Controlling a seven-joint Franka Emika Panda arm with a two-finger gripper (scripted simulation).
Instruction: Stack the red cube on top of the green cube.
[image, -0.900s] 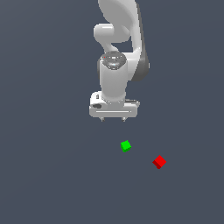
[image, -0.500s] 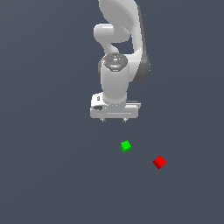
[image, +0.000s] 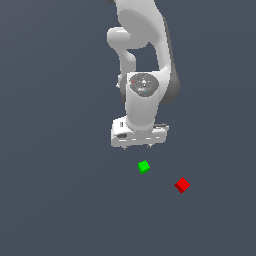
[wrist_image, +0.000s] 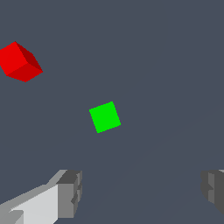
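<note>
Two small cubes were seen on bare grey floor: the red cube lay apart from the green cube, toward the exterior view's right. Neither had been moved since earlier. The gripper was held released above them, gripping nothing.

Open floor around red cube (green cube near)

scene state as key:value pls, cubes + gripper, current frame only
red cube: on the floor, free, to the exterior view's right of the green one
green cube: on the floor, nothing on top
cubes: apart, not touching
gripper: above the floor, nearer the green cube, holding nothing
fingers: spread wide, empty gap
stack: not started
</note>
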